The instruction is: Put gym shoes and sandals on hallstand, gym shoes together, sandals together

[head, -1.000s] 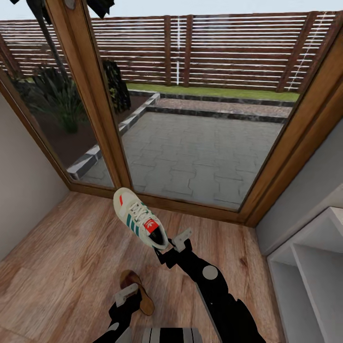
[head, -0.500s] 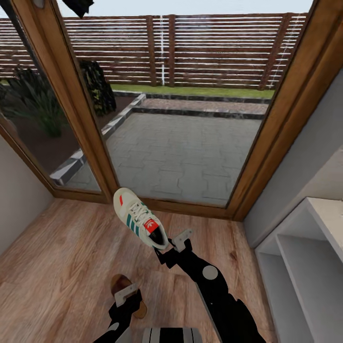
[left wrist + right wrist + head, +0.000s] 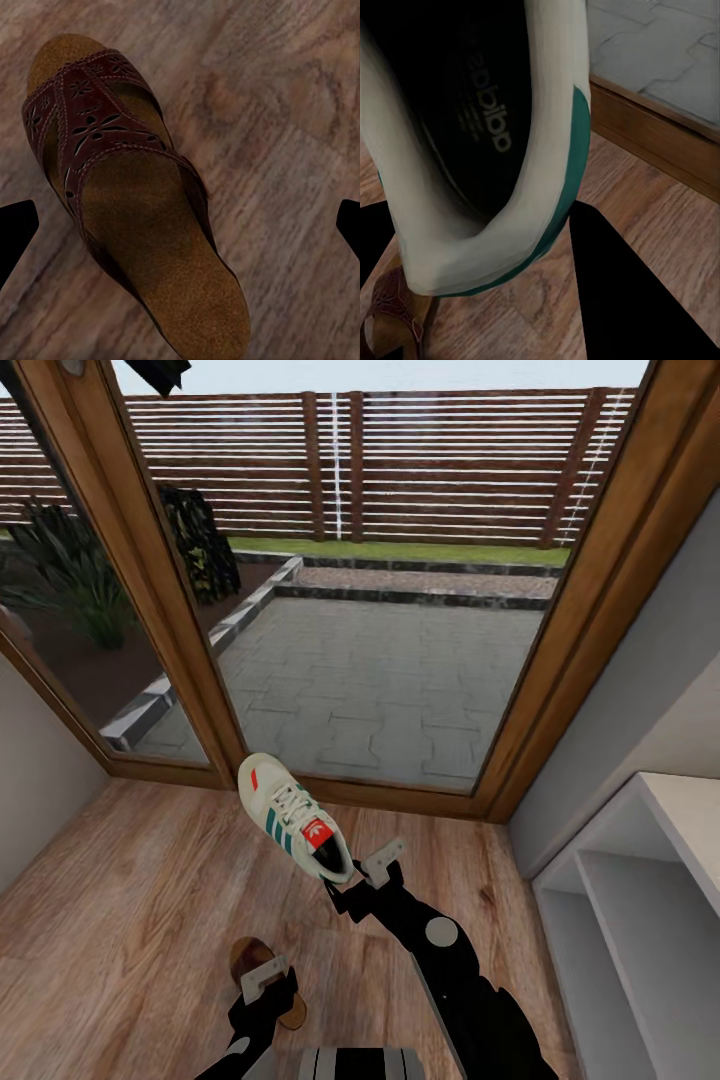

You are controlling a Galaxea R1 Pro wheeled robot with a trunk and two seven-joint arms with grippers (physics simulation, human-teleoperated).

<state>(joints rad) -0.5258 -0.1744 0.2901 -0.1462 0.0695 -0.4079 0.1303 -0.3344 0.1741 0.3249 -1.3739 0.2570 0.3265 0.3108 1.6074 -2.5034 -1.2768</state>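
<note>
One gym shoe (image 3: 292, 828), cream-white with green stripes and a red tongue label, hangs above the corridor floor (image 3: 130, 900). My right gripper (image 3: 357, 874) is shut on its heel. The right wrist view shows the heel rim (image 3: 540, 172) pinched against a black finger (image 3: 619, 292). A brown sandal (image 3: 250, 958) lies on the floor below, partly covered by my left gripper (image 3: 264, 982). In the left wrist view that sandal (image 3: 127, 202) lies between the open fingertips (image 3: 15, 232), untouched. The light-grey hallstand (image 3: 640, 890) stands at the right.
A wood-framed glass door (image 3: 400, 660) closes the corridor ahead, with a paved patio and slatted fence behind it. A pale wall (image 3: 40, 780) bounds the left side and a grey wall (image 3: 620, 690) rises behind the hallstand. The sandal's toe (image 3: 394, 319) shows under the shoe.
The whole view has swung, so the door shifted left and more of the hallstand shows. Both arms keep their pose; the sandal now lies further under my left gripper.
</note>
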